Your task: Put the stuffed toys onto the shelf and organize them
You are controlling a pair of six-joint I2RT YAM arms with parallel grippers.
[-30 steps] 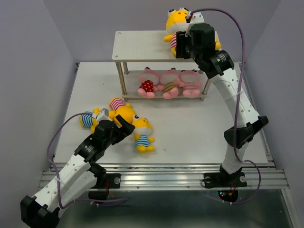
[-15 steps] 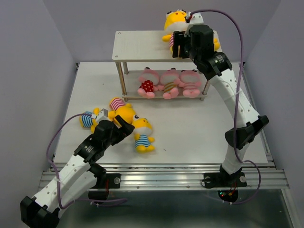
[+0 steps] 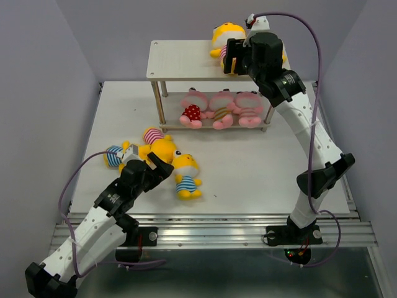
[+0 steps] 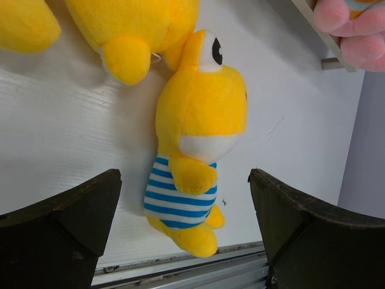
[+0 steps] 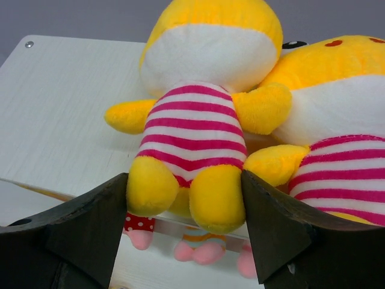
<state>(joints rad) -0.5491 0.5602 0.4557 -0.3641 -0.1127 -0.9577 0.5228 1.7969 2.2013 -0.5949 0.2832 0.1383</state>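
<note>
The shelf (image 3: pixel 180 62) stands at the back of the table. Three pink toys (image 3: pixel 221 109) sit on its lower tier. On its top board (image 5: pixel 60 108) a yellow toy in a pink-striped shirt (image 5: pixel 195 129) sits beside a second one (image 5: pixel 337 126). My right gripper (image 5: pixel 183 177) is open, with one finger on each side of the first toy's feet; it shows in the top view (image 3: pixel 231 57). My left gripper (image 4: pixel 185 177) is open just above a yellow toy in a blue-striped shirt (image 4: pixel 192 138) lying on the table (image 3: pixel 186 177).
Two more yellow toys lie on the table left of the left gripper, one in pink stripes (image 3: pixel 158 141) and one in blue stripes (image 3: pixel 115 155). The left half of the top board is bare. The table's front rail (image 3: pixel 211 218) runs close below the blue-striped toy.
The right gripper has shifted up and back a little, and the pink-striped yellow toy still sits in about the same place on the top board. The left arm has barely moved.
</note>
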